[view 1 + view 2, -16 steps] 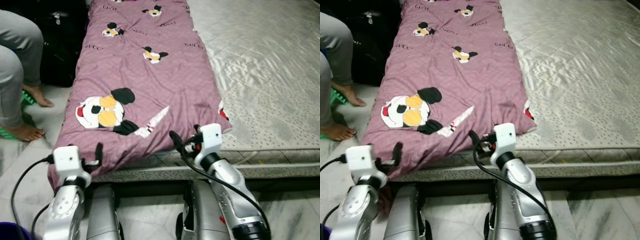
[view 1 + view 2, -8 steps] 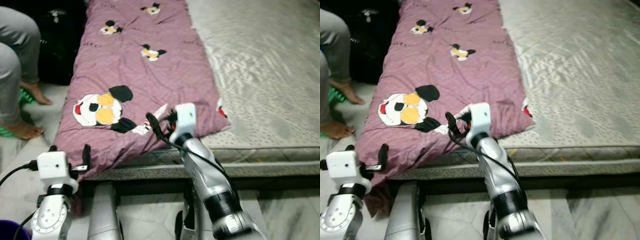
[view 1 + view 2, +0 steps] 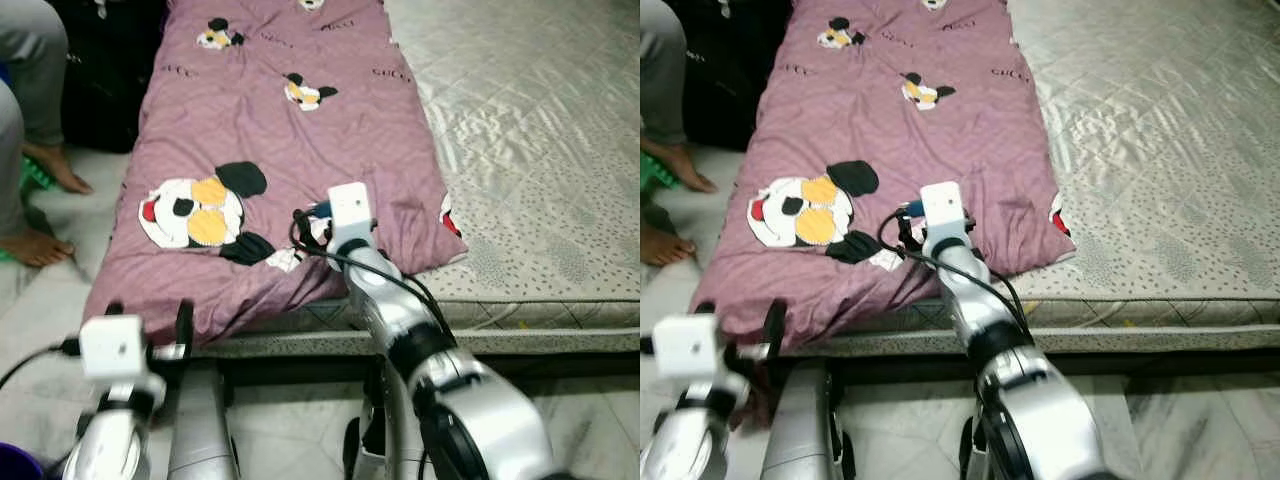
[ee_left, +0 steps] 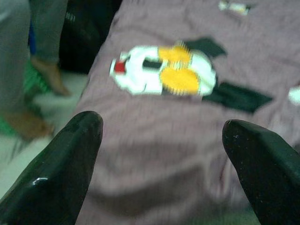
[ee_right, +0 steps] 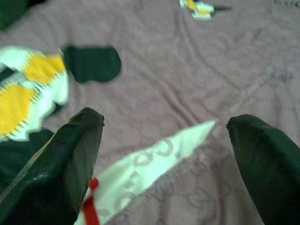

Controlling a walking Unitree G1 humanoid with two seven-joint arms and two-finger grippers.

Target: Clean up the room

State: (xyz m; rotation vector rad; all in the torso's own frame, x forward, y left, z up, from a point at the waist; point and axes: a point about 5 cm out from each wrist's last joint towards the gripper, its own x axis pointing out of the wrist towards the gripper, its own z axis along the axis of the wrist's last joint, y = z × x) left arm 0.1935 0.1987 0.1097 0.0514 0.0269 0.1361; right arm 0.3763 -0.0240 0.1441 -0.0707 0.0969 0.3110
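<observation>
A mauve blanket (image 3: pixel 290 140) printed with cartoon mouse faces lies lengthwise on the left part of a mattress (image 3: pixel 540 150), its near end drooping over the mattress edge. My right gripper (image 3: pixel 303 228) is stretched out over the blanket's near end, open, with a white label (image 5: pixel 154 159) of the blanket between its fingertips (image 5: pixel 70 154). My left gripper (image 3: pixel 149 310) is low, in front of the blanket's near left corner, open with nothing in it. In the left wrist view the large mouse print (image 4: pixel 164 75) lies ahead of the left gripper (image 4: pixel 159 140).
A person's legs and bare feet (image 3: pixel 30 245) stand on the tiled floor at the left, beside a black bag (image 3: pixel 105 70) and something green (image 3: pixel 35 172). The bare quilted mattress stretches to the right. My own legs (image 3: pixel 200 430) are at the bed's foot.
My right arm has reached forward and leftward from the mattress edge onto the blanket near the label. My left gripper has risen slightly and moved further left, away from the blanket's corner.
</observation>
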